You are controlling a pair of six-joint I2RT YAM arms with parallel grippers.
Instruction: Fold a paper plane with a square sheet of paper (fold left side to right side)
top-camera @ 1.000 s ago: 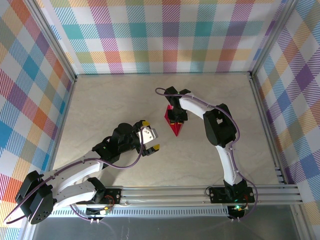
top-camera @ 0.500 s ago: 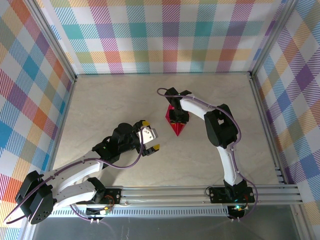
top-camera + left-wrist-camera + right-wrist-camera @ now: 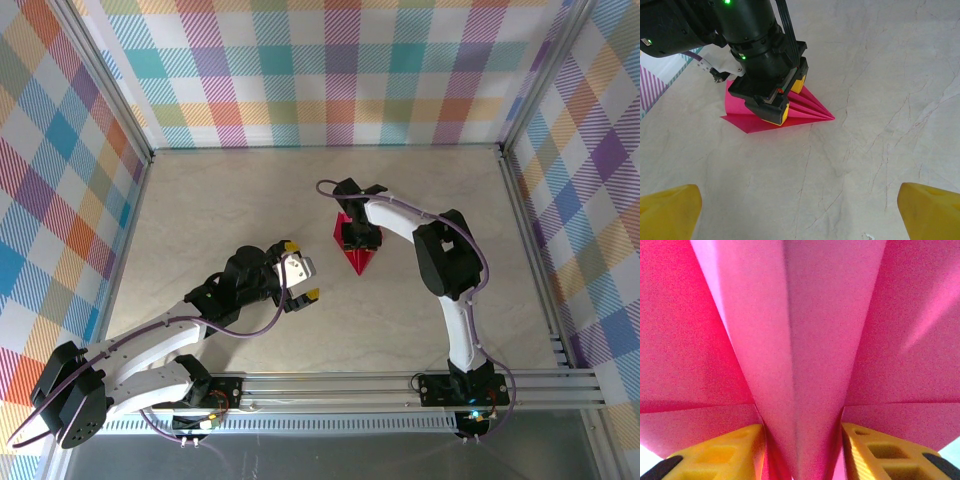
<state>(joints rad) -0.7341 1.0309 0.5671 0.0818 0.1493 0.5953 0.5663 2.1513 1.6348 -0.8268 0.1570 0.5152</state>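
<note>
Now the right fingers [image 3: 875, 450] loosen around the paper plane [image 3: 358, 258].
They stand wider than a second ago, part open astride its raised centre fold (still pinching or not, it cannot be told); the plane lies on the counter [image 3: 220, 210], folding apparently finished. Left fingers [image 3: 670, 212] gape wide, empty, well apart.

A pale beige marble-veined tabletop [image 3: 220, 220] carries a small magenta-pink pointed paper plane [image 3: 357, 258]. Seen from overhead, the creased plane lies flat just toward 1 o'clock of the top's middle, with its sharp nose aimed at 6 o'clock.
</note>
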